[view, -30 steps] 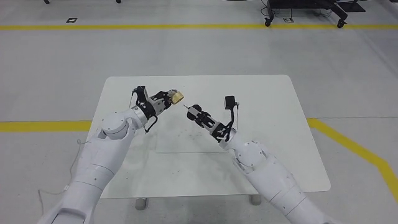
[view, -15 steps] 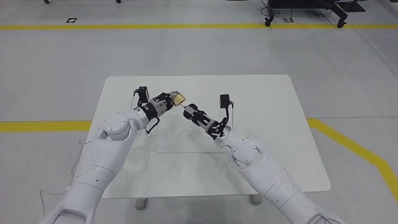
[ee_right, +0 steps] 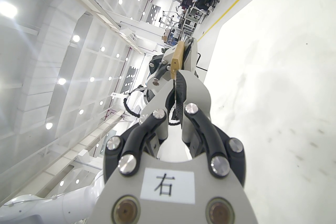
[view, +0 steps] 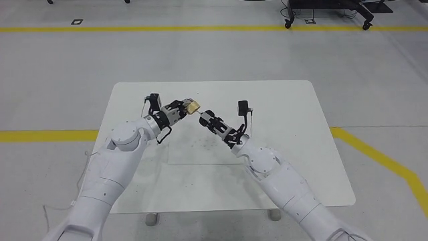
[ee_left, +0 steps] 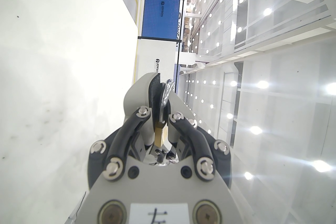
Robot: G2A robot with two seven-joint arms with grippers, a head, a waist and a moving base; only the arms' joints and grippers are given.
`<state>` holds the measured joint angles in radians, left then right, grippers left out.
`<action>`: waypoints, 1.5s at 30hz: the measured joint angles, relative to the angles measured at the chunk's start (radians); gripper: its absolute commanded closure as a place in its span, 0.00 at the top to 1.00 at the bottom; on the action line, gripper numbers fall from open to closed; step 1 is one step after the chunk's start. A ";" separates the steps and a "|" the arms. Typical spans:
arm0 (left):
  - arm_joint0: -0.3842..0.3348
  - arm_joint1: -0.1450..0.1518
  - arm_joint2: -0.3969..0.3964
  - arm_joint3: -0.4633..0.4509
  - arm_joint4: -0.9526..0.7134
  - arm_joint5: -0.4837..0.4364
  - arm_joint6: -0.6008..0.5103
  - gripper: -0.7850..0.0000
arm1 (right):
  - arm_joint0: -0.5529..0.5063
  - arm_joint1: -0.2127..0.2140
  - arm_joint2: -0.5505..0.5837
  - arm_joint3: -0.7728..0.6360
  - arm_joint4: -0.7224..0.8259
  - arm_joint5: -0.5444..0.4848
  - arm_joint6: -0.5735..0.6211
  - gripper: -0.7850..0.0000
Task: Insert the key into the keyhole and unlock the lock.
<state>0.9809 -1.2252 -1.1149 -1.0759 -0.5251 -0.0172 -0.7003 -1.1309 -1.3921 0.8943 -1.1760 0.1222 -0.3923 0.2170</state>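
Brass lock (view: 191, 106), boxy, just beside thin metal key (view: 199, 112)

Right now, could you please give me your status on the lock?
Left gripper shut on brass padlock. Right gripper shut on thin metal key, tip at padlock's base; seating unclear. Nothing in the way.

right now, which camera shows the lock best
The right wrist view: the lock shows its brass body up close, just past the right end effector. The top view shows a small brass spot in the left end effector; the left wrist view, a brass sliver between that end effector's fingers.
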 measured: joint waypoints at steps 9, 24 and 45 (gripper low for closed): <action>0.012 0.000 -0.007 -0.014 0.016 -0.022 -0.004 0.00 | 0.002 -0.010 -0.002 0.005 -0.014 0.013 0.001 0.00; 0.054 0.004 -0.011 -0.077 0.162 -0.107 0.077 0.00 | -0.010 -0.018 0.010 -0.008 -0.037 0.024 0.006 0.00; 0.044 0.000 -0.022 -0.059 0.127 -0.073 0.009 0.00 | -0.019 -0.026 0.035 -0.020 -0.059 0.023 0.021 0.82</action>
<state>1.0252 -1.2252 -1.1371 -1.1347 -0.3985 -0.0901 -0.6912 -1.1503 -1.4184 0.9297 -1.1960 0.0629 -0.3696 0.2379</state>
